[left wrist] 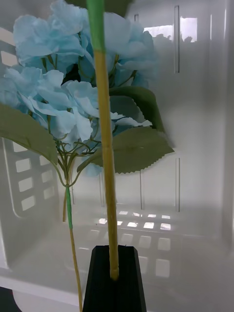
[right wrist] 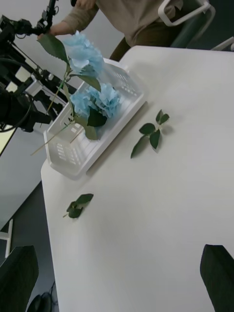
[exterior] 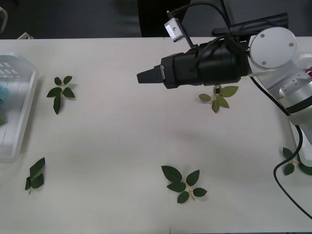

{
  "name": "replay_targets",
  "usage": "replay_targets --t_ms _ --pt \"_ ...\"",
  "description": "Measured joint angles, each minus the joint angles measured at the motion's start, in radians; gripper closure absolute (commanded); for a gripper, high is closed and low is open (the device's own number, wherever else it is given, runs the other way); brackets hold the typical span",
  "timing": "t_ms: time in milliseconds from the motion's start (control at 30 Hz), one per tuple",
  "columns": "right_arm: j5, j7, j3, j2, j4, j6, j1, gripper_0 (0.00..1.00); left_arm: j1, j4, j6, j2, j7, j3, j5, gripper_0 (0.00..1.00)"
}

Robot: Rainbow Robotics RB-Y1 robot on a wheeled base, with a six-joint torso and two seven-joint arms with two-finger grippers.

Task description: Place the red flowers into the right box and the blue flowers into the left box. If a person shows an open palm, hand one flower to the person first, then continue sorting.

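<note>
My left gripper (left wrist: 114, 278) is clamped narrow on the stem of one of the blue flowers (left wrist: 102, 146), held over the left box (left wrist: 195, 146), where another pale-blue head lies inside. My right gripper (exterior: 146, 76) hangs over mid-table with its black fingers spread wide and empty. From it, the left box (exterior: 19, 122) sits at nine o'clock at the table edge, with leaf sprigs (exterior: 185, 183) scattered around.

A pale-blue flower (right wrist: 100, 100) lies inside the white left box (right wrist: 122, 117) at the desk's left edge; a second blue flower (right wrist: 84, 53) is held above it, stem down.
</note>
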Motion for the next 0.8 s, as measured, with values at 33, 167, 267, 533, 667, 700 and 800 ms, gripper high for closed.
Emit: replay_targets --t_ms 33,167,267,533,667,700,800 --pt "-0.006 0.021 -0.014 -0.003 0.017 0.028 0.0 0.04 0.0 0.0 -0.003 0.0 0.0 -0.01 -0.009 1.0" --pt "-0.03 0.188 -0.054 -0.024 0.078 0.101 0.001 0.03 0.0 0.002 -0.021 0.0 0.0 -0.05 -0.047 1.0" --pt "-0.06 0.268 -0.056 -0.059 0.113 0.133 0.001 0.03 0.001 0.009 -0.025 0.0 0.0 -0.064 -0.06 1.0" --pt "-0.13 0.539 -0.056 -0.157 0.188 0.22 0.001 0.03 0.008 0.053 -0.067 0.0 0.001 -0.07 -0.06 0.56" --pt "-0.155 0.61 -0.056 -0.205 0.222 0.264 0.001 0.03 0.016 0.053 -0.084 0.0 0.001 -0.071 -0.06 0.32" --pt "-0.158 0.621 -0.056 -0.218 0.229 0.273 0.001 0.03 0.017 0.053 -0.085 0.0 0.001 -0.071 -0.06 0.27" --pt "-0.158 0.715 -0.056 -0.26 0.242 0.296 0.001 0.03 0.02 0.053 -0.089 0.0 0.001 -0.072 -0.051 0.17"
